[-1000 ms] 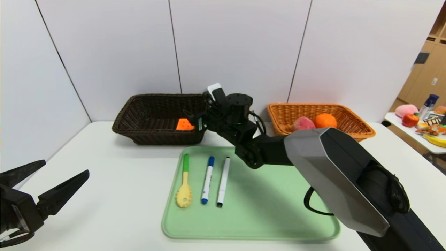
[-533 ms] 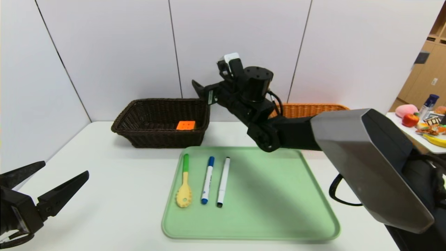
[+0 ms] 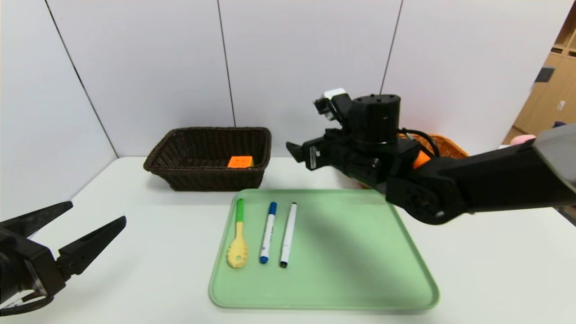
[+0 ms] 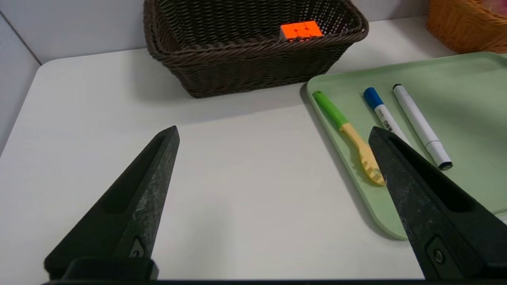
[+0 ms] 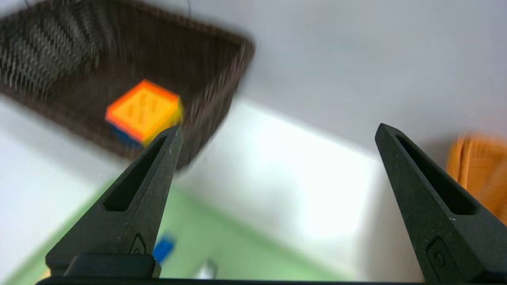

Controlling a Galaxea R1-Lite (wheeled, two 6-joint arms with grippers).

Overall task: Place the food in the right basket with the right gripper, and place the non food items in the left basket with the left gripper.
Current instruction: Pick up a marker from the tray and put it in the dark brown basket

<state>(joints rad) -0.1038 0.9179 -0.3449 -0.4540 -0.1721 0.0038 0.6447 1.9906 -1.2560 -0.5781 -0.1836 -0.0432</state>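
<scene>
The orange cube (image 3: pixel 240 161) is lying inside the dark basket (image 3: pixel 180 148) at upper centre-left. The right gripper (image 5: pixel 277 132) is hanging centre frame, jaws spread wide and holding nothing. At lower left, the left gripper (image 3: pixel 96 220) is gaping empty above the table (image 3: pixel 148 252).

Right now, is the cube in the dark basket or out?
In. The cube lies inside the dark basket, below its rim.

White wall panels (image 3: pixel 306 58) with dark seams stand behind a white table (image 3: pixel 153 234); at right, perhaps wooden cabinets (image 3: pixel 551 85).
</scene>
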